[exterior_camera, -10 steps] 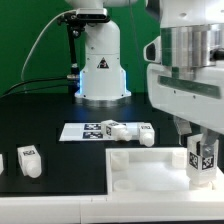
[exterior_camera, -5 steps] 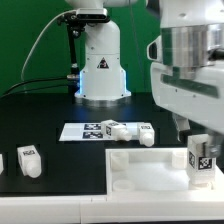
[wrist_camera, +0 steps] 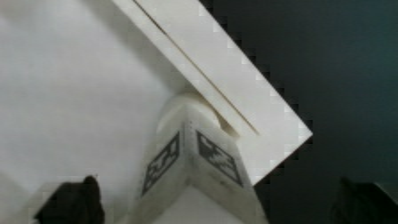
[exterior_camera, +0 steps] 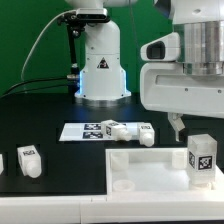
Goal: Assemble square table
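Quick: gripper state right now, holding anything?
The gripper: jaws open, holding nothing; the leg stands untouched on the square top.

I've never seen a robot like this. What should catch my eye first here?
The arm's white base stands at the back centre. Its big gripper hangs open over a tagged leg, which stands upright on the white top at the exterior view's lower right. Two legs rest on the marker board in the middle, and a leg lies at the exterior view's left, with another cut off at the edge.
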You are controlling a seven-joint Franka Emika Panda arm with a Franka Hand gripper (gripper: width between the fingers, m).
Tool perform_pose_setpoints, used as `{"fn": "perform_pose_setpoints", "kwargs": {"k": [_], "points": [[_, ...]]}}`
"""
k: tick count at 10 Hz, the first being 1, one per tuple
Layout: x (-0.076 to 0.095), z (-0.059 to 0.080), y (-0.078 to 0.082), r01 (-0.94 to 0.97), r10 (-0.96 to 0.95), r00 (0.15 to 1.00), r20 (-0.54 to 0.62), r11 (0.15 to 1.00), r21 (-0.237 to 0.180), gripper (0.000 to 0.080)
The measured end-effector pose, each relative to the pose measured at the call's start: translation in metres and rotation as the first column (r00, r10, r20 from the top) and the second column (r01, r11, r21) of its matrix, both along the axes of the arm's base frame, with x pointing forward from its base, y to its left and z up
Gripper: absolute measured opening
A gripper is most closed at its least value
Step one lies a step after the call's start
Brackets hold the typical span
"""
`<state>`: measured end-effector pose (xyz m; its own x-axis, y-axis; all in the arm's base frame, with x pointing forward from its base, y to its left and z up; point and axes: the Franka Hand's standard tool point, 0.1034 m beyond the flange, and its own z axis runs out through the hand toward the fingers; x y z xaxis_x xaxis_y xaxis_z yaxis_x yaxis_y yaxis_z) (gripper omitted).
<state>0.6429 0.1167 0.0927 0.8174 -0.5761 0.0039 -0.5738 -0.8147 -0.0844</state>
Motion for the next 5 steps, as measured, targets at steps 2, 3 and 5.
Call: {"fn": "perform_pose_setpoints", "kwargs": {"k": [2, 3, 5], "points": [[0.0064, 0.0039, -0.0012, -0.411, 0.413, 0.911, 0.016, 0.910, -0.059, 0.0649], [0.0067, 0.0026, -0.0010, -0.509, 0.510, 0.860, 0.007, 0.859, -0.064, 0.0649], [0.0065, 0.0020, -0.0016, -0.462, 0.463, 0.886, 0.007, 0.885, -0.061, 0.0490]]}}
